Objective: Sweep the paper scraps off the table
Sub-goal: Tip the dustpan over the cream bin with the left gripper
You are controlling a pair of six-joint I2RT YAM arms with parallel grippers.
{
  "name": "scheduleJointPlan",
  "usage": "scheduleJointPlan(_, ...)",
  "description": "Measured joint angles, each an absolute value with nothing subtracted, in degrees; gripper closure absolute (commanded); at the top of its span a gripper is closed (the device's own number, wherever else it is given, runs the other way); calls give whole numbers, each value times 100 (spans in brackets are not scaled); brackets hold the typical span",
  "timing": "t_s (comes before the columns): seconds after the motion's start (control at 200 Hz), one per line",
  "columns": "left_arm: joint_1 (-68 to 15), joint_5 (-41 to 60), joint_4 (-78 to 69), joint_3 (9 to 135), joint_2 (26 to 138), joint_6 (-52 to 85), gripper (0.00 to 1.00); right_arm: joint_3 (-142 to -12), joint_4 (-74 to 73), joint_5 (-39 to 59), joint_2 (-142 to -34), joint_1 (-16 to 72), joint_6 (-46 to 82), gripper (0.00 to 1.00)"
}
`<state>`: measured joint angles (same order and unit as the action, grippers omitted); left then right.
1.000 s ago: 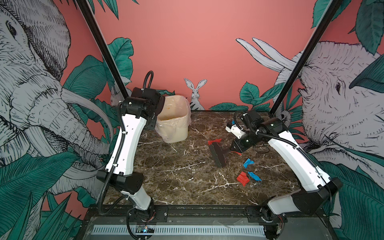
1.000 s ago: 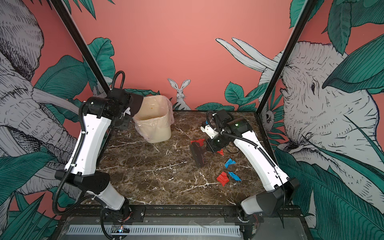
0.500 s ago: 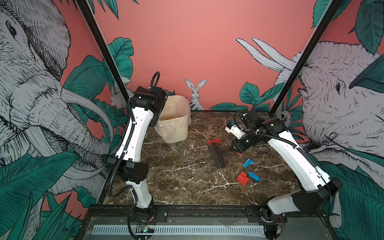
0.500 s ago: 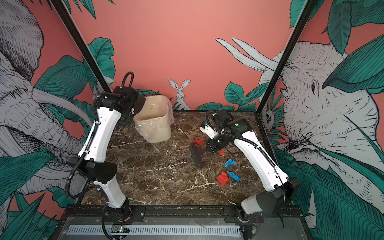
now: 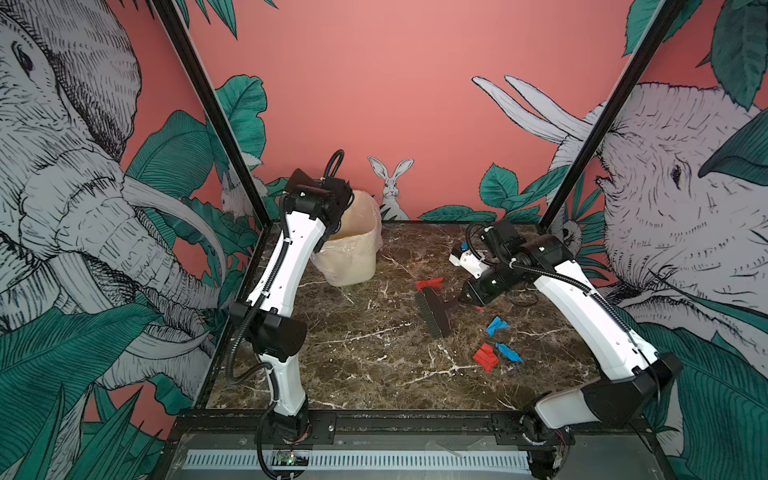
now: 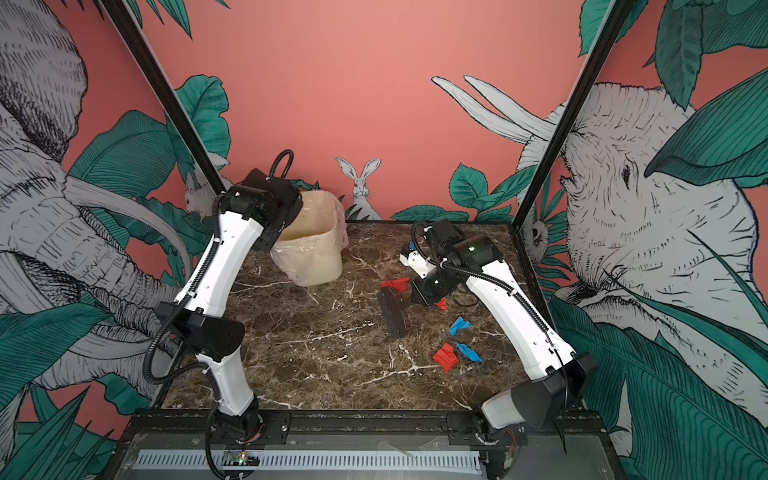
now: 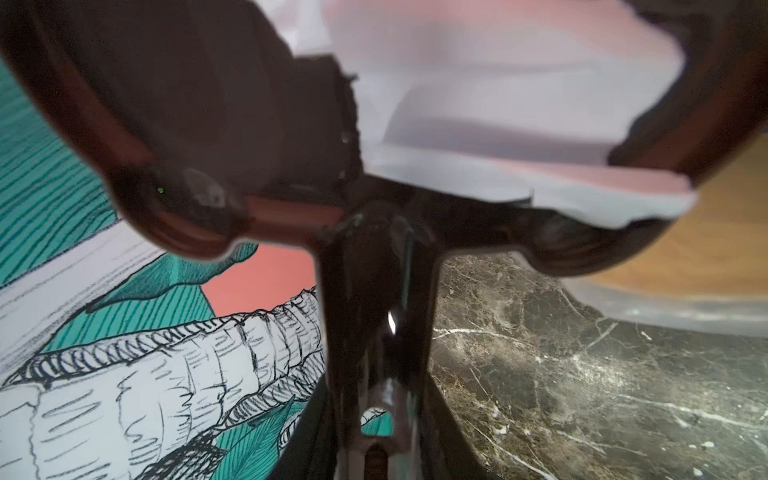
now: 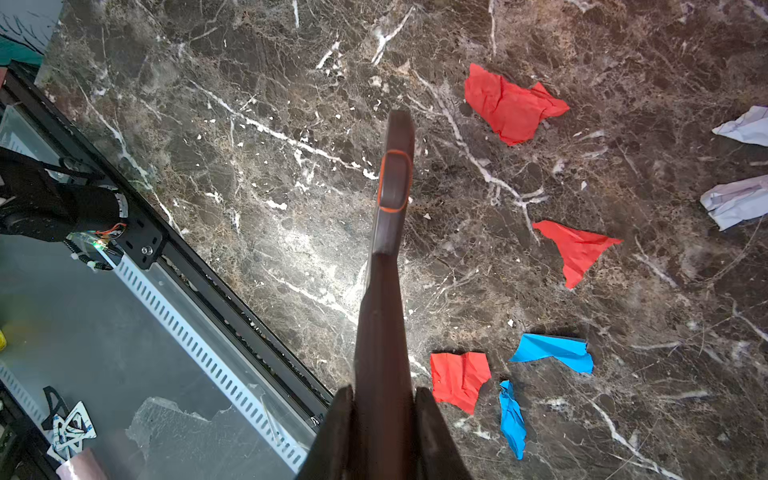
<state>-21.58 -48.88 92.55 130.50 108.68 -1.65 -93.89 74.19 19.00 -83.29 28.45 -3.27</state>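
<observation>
1. Shifted since a second ago: left arm (image 5: 291, 257) only, elbow further in over the surface (image 5: 374, 374), wrist closer to the bin (image 5: 353, 257); right arm (image 5: 582, 307), brush (image 5: 432, 309) and paper scraps (image 5: 496, 325) unmoved
2. Left fingers (image 7: 449, 461) clamped on the handle of a dark dustpan (image 7: 374, 291), pan tilted just beyond them at the bin's rim, pale scraps (image 7: 498, 124) lying inside it
3. Right fingers (image 8: 432, 436) closed tight on the brush handle, bristle head down on the surface just ahead of them
4. Loose paper scraps on the surface near the right fingers, well apart from the left ones: one red (image 5: 430, 284) past the brush head, a small red (image 5: 478, 308) just beside the fingertips, two blue and a red (image 5: 484, 357) close by toward the front edge, two white (image 8: 735, 201) off to one side in the right wrist view
</observation>
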Motion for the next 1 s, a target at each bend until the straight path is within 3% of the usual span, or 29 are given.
scheduleJointPlan(1.0, -2792, -6764, 9094, 12175, 10873, -1911, 100, -9284, 7411, 1935, -8329, 2845, -329, 100)
